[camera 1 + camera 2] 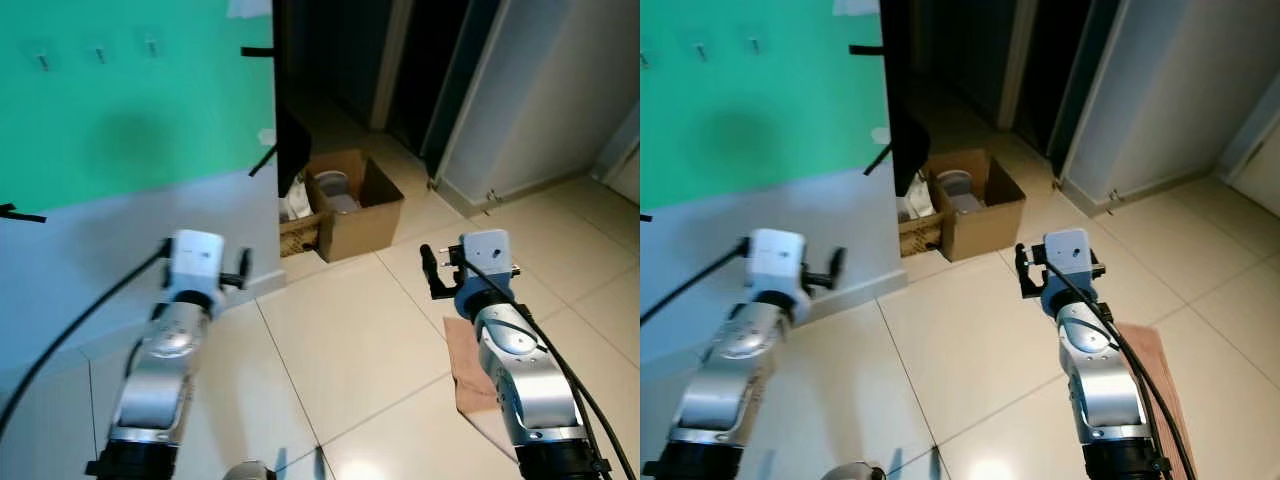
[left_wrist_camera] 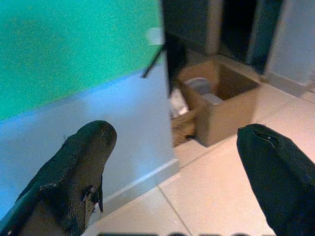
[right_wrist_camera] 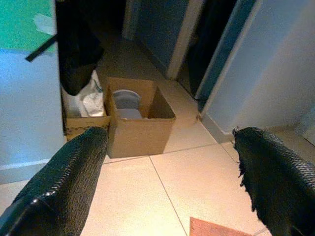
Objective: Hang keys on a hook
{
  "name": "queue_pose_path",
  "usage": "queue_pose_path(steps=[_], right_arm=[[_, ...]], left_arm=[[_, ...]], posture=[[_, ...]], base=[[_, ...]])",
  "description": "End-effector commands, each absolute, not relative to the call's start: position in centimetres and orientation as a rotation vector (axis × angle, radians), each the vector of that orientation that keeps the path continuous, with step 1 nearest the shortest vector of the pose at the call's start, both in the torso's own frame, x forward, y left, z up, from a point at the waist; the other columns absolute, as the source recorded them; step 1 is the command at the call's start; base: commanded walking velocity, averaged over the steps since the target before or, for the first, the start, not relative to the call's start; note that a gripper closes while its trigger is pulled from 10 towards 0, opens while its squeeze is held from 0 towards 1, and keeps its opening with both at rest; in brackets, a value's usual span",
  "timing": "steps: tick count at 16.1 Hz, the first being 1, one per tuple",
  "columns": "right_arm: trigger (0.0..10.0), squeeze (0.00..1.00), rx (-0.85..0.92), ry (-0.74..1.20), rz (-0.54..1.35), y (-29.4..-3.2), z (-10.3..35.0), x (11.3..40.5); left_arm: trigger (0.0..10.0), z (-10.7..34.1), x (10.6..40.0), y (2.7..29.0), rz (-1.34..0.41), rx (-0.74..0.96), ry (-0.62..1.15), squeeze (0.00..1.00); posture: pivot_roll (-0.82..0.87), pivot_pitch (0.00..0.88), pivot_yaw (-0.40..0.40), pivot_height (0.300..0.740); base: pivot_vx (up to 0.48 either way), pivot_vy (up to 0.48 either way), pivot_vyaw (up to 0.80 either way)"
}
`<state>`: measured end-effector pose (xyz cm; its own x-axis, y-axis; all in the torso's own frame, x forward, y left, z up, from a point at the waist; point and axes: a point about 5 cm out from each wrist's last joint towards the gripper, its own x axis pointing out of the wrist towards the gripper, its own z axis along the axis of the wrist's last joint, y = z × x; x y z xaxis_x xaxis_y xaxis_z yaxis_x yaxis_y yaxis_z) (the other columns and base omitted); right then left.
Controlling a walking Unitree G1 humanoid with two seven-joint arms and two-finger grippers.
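Green wall panel [image 1: 130, 100] across upper left, three hooks [image 1: 99, 54] along its top. Cardboard box [image 1: 355, 215] at centre, on tiled floor. Left gripper [image 2: 172, 162] and right gripper [image 3: 167, 169] spread wide, gripping nothing. Keys' position: cannot tell.

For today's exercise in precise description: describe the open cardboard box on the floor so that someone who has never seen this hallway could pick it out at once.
Start at the green wall panel and follow it to its right-hand corner, where the dark passage begins. On the pale tiled floor there stands the cardboard box, flaps open, with a pale round container inside. Unlike the lower basket-like holder touching it on the wall side, it is plain brown and taller.
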<state>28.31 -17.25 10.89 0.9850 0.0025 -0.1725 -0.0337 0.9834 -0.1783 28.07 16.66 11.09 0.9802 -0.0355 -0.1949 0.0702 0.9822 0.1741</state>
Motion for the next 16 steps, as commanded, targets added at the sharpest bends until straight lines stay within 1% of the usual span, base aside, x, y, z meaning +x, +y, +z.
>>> queue_pose_path(steps=[1, 2, 3, 4, 6, 7, 8, 9, 11, 16], right_arm=[[10.0, 1.00, -0.180, 0.179, 0.013, -17.6, 10.9, 28.3], [10.0, 1.00, -0.180, 0.178, 0.012, -17.6, 10.9, 28.3], [10.0, 1.00, -0.169, 0.166, 0.003, -17.6, 11.0, 28.3], [10.0, 1.00, -0.172, 0.172, -0.008, -17.7, 10.9, 28.2], [10.0, 1.00, -0.163, 0.180, -0.021, -17.8, 10.8, 28.2], [10.0, 1.00, -0.164, 0.178, -0.024, -17.8, 10.8, 28.3], [10.0, 1.00, -0.166, 0.174, -0.030, -17.8, 10.9, 28.3], [10.0, 1.00, -0.189, 0.178, -0.027, -17.8, 10.8, 28.3], [10.0, 1.00, -0.284, 0.168, 0.003, -17.5, 10.9, 28.5], [10.0, 1.00, -0.244, 0.172, -0.017, -17.6, 10.9, 28.6]], left_arm=[[10.0, 12.3, 28.3, 16.8, -0.040, 0.182, 0.135, 0.43], [10.0, 12.6, 28.3, 16.8, -0.035, 0.185, 0.111, 0.09], [10.0, 12.7, 28.4, 16.7, -0.046, 0.184, 0.105, 0.00], [10.0, 13.1, 28.1, 16.1, -0.091, 0.161, 0.067, 0.00], [10.0, 13.3, 27.9, 16.0, -0.100, 0.168, 0.044, 0.00], [10.0, 13.2, 27.9, 16.0, -0.122, 0.133, 0.055, 0.00], [10.0, 12.7, 28.0, 16.2, -0.105, 0.110, 0.112, 0.00], [10.0, 12.6, 28.1, 16.4, -0.084, 0.112, 0.123, 0.00], [10.0, 12.8, 28.2, 16.5, -0.061, 0.150, 0.104, 0.00], [10.0, 12.9, 28.5, 16.8, -0.044, 0.126, 0.093, 0.00]], posture=[[-0.05, 0.000, -0.048, 0.740], [-0.05, 0.000, -0.047, 0.740], [-0.05, 0.000, -0.046, 0.740], [-0.05, 0.000, -0.045, 0.740], [-0.05, 0.000, -0.045, 0.740], [-0.05, 0.000, -0.046, 0.740], [-0.05, 0.000, -0.046, 0.740], [-0.05, 0.000, -0.046, 0.740], [-0.04, 0.000, -0.048, 0.740], [-0.04, 0.000, -0.048, 0.740]], base=[[0.000, 0.000, 0.46], [0.000, 0.000, 0.00], [0.000, 0.000, 0.00], [0.000, 0.000, 0.00], [0.000, 0.000, 0.00], [0.000, 0.000, 0.00], [0.000, 0.000, 0.00], [0.000, 0.000, 0.00], [0.000, 0.000, 0.80], [0.000, 0.000, 0.80]])
